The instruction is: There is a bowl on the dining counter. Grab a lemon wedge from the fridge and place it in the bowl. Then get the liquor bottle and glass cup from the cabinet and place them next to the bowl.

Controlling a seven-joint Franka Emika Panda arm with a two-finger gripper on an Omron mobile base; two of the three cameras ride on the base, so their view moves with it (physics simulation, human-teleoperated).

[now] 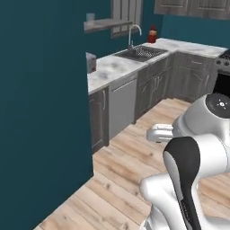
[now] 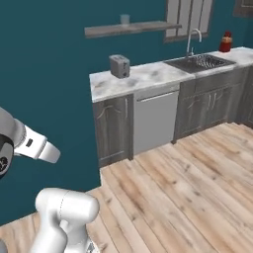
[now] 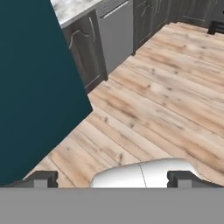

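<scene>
My gripper (image 3: 113,179) is open, its two dark fingertips (image 3: 43,178) standing far apart at the bottom of the hand view with nothing held between them. It hangs over bare wooden floor (image 3: 166,100) beside a tall teal wall (image 3: 30,87). The arm is folded close to the base in both base views. The bowl, the lemon wedge, the fridge, the liquor bottle and the glass cup are out of view. Grey wall cabinets (image 1: 188,6) with shut doors hang at the far right.
A marble counter (image 2: 143,76) on grey base cabinets runs ahead, with a dishwasher (image 2: 155,121), a toaster (image 2: 119,65), a sink with tap (image 2: 200,60) and a red bottle (image 2: 226,42). A wall shelf (image 2: 131,28) carries a small pale tumbler. Open floor lies to the right.
</scene>
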